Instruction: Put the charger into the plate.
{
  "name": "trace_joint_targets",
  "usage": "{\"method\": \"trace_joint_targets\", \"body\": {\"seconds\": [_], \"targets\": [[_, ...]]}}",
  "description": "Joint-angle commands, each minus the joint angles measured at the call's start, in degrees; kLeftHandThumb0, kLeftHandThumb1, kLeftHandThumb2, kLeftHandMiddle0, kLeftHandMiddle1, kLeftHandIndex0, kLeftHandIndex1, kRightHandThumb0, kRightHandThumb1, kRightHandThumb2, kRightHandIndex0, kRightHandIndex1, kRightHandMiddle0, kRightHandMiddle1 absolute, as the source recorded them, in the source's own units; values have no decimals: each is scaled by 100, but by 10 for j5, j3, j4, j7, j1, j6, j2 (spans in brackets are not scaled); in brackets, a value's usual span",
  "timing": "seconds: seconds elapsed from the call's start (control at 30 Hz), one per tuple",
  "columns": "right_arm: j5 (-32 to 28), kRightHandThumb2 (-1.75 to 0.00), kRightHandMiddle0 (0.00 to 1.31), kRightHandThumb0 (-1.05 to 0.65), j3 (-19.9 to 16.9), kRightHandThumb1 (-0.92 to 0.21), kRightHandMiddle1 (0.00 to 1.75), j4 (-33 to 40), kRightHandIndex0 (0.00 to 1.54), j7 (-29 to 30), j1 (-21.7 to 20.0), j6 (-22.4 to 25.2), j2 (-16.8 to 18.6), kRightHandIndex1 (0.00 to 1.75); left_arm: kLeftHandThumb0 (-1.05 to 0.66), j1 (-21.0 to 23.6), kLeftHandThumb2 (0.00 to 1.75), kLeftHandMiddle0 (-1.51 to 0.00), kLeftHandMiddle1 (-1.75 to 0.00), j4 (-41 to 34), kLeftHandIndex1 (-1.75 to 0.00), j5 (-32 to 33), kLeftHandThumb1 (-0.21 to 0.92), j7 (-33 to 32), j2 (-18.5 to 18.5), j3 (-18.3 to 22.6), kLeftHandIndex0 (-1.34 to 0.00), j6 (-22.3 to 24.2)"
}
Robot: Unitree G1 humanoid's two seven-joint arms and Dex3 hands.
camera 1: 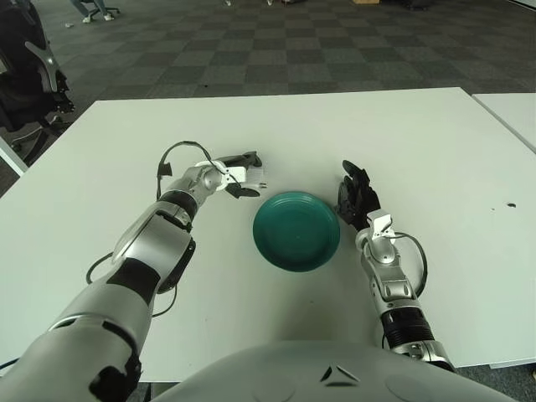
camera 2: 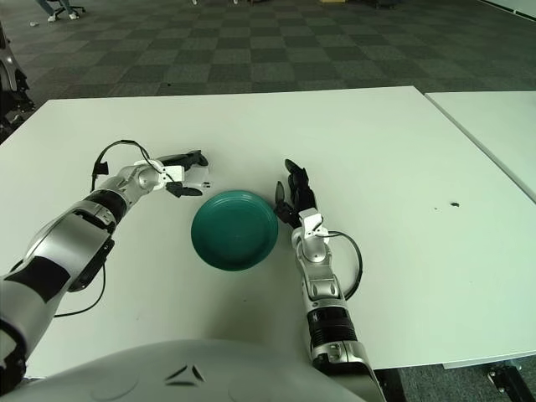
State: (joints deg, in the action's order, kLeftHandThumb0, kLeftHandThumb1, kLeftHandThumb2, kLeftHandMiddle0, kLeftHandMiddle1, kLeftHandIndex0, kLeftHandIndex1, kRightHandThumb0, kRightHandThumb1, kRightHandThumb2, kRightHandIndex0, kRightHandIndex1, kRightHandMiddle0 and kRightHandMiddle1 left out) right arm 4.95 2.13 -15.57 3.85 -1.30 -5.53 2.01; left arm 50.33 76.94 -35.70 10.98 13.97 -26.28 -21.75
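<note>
A small white charger (camera 1: 238,176) with metal prongs pointing right sits between the black fingers of my left hand (camera 1: 244,175). The hand is open around it, just beyond the upper left rim of the teal plate (camera 1: 296,233), close to the table top. The plate is empty and lies in the middle of the white table (camera 1: 419,142). My right hand (camera 1: 355,198) shows at the plate's right edge, fingers spread and holding nothing. The same scene shows in the right eye view, with the charger (camera 2: 177,175) left of the plate (camera 2: 234,230).
A second white table (camera 1: 512,113) stands to the right across a narrow gap. A small dark speck (camera 1: 511,204) lies on the table at the far right. A black chair (camera 1: 29,75) stands off the table's far left corner.
</note>
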Motion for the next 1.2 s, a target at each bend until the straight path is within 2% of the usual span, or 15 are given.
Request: {"method": "trace_joint_targets", "body": {"seconds": [0.0,0.37,0.47,0.53,0.57,0.63,0.7,0.87,0.97,1.17], "targets": [[-7,-86,0,-90,-1,-92,46,-50,16,-9,69,54,-3,0,-87,-16,63,-34,-7,16,-95,3,92,47,2,0,-7,24],[-7,-86,0,-91,-4,-92,50,-44,17,-7,72,57,-2,0,-77,-27,58,-52,-16,15,-111,14,92,39,6,7,-11,53],[-7,-85,0,-91,-6,-92,50,-42,17,-5,72,59,-1,0,-74,-32,52,-44,-53,15,-130,9,92,14,5,5,-11,63],[-7,-85,0,-91,-7,-92,51,-42,17,-4,72,60,-1,0,-72,-36,45,-34,-105,14,-153,4,92,-6,6,1,-12,66],[-7,-85,0,-91,-7,-92,51,-41,17,-4,72,61,-1,0,-71,-38,42,-30,-125,14,-161,0,92,-19,6,-2,-13,67],[-8,-85,0,-90,-7,-92,51,-40,17,-5,71,62,-1,0,-56,-41,63,-33,-149,14,-167,-4,80,-43,6,-4,-24,69],[-8,-85,0,-90,-8,-92,51,-39,17,-5,71,62,-2,0,-49,-44,78,-41,-162,14,-171,-2,71,-67,5,-2,-32,70],[-11,-84,0,-88,-9,-92,51,-38,18,-7,71,61,-1,0,-43,-42,99,-60,-173,12,-174,12,56,-104,4,11,-43,68],[-15,-84,0,-87,-11,-92,50,-38,17,-9,71,59,0,0,-43,-45,105,-68,-174,10,-174,20,52,-131,2,20,-46,62],[-23,-83,0,-84,-14,-92,49,-40,17,-10,70,56,1,0,-44,-48,112,-75,-175,9,-175,19,46,-164,3,23,-50,48]]}}
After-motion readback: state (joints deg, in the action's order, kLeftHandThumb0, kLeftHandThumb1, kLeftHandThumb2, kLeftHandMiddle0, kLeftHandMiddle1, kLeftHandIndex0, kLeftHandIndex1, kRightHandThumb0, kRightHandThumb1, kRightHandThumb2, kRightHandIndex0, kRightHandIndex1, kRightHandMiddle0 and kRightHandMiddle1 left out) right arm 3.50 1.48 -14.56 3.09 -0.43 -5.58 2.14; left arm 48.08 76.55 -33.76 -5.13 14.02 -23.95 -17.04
